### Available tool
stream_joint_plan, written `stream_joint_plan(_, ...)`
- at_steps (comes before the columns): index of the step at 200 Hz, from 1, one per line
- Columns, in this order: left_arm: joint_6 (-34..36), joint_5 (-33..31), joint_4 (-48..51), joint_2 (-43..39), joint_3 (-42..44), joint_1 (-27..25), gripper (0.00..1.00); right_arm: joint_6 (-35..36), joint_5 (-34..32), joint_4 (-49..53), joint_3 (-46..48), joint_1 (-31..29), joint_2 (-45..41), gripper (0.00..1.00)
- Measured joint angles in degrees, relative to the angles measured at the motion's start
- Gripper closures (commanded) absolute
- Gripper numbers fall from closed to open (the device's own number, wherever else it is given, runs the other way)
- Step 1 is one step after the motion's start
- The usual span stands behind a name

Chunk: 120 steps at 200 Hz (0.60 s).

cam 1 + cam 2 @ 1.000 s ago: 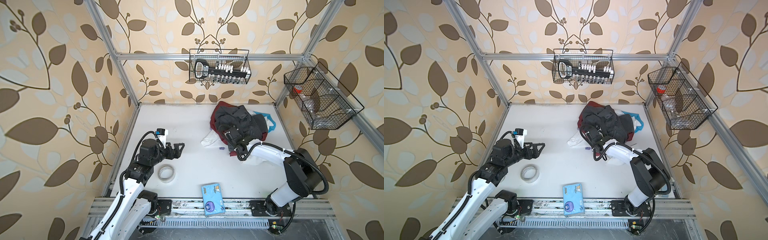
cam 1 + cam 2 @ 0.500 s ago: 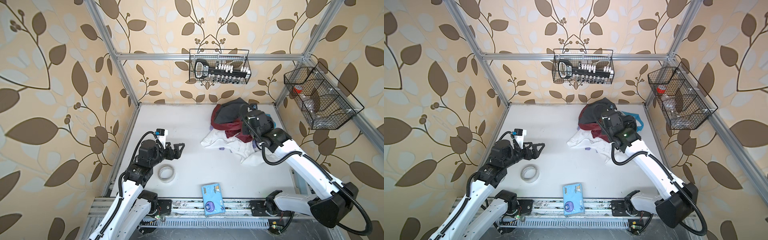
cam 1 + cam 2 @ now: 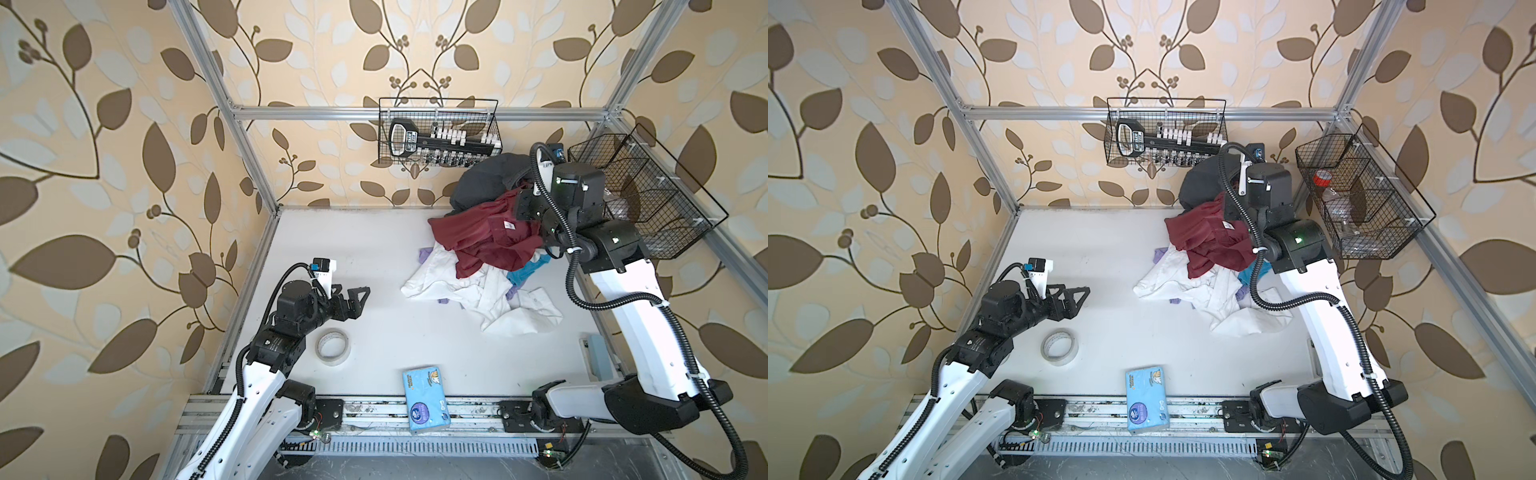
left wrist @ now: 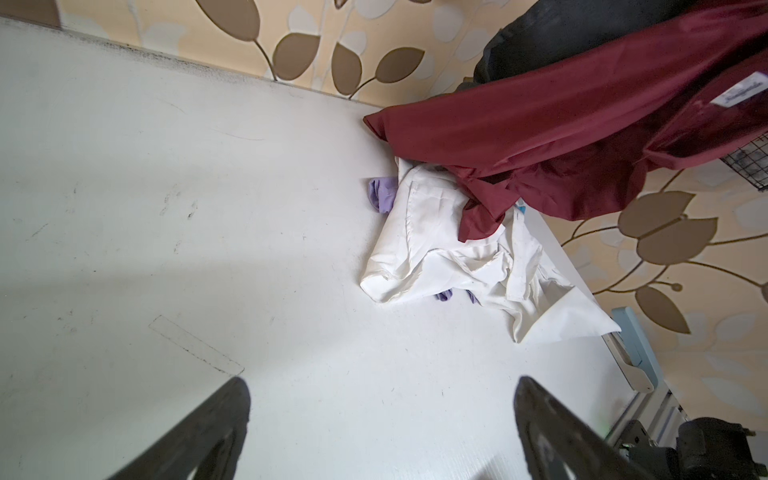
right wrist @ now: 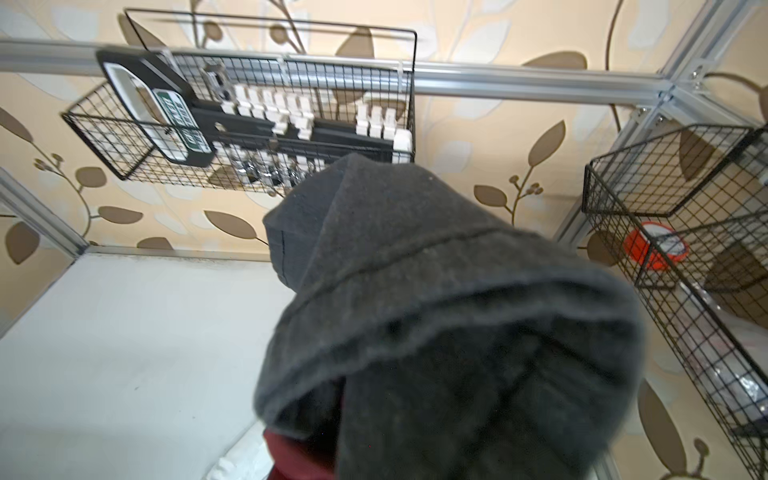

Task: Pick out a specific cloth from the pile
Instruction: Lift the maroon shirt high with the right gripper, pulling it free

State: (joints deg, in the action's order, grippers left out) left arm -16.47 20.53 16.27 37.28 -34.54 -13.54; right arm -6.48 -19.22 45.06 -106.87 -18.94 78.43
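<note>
The cloth is a maroon shirt, pulled up off the pile and hanging from my raised right gripper at the back right. Its lower folds still trail onto a white shirt. A dark grey garment drapes over that gripper and hides its fingers in the right wrist view, where a bit of maroon cloth shows beneath. Teal and lilac pieces lie under the white shirt. My left gripper hovers open and empty over bare table at the left.
A tape roll lies near the left arm and a blue tissue pack at the front edge. One wire basket hangs on the back wall, another on the right wall beside the right arm. A pale blue object sits at the right edge.
The right arm rose from the pile's front toward the back right, carrying the maroon cloth and grey garment up and uncovering the white shirt. The left arm stayed put.
</note>
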Motion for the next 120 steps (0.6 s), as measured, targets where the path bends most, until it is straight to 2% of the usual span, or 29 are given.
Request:
stream_joint_plan(33, 0.0, 0.0, 0.0, 0.0, 0.0, 0.0, 0.01, 1.5, 6.8, 3.1, 0.0, 3.3, 2.4, 1.00)
stream_joint_plan(58, 0.0, 0.0, 0.0, 0.0, 0.0, 0.0, 0.01, 2.4, 10.9, 4.6, 2.7, 8.9, 9.5, 0.98)
stream_joint_plan(66, 0.0, 0.0, 0.0, 0.0, 0.0, 0.0, 0.01, 2.5, 11.1, 5.0, 3.5, 10.3, 13.0, 0.88)
stream_joint_plan(78, 0.0, 0.0, 0.0, 0.0, 0.0, 0.0, 0.01, 2.6, 11.3, 5.4, 4.6, 11.8, 18.1, 0.82)
stream_joint_plan(89, 0.0, 0.0, 0.0, 0.0, 0.0, 0.0, 0.01, 2.5, 11.4, 5.4, 6.0, 12.8, 22.1, 0.57)
stream_joint_plan(113, 0.1, 0.0, 0.0, 0.0, 0.0, 0.0, 0.01, 1.8, 13.1, 4.8, 10.6, 13.4, 24.2, 0.37)
stream_joint_plan(120, 0.1, 0.0, 0.0, 0.0, 0.0, 0.0, 0.01, 1.5, 14.0, 3.9, 12.2, 13.4, 23.2, 0.34)
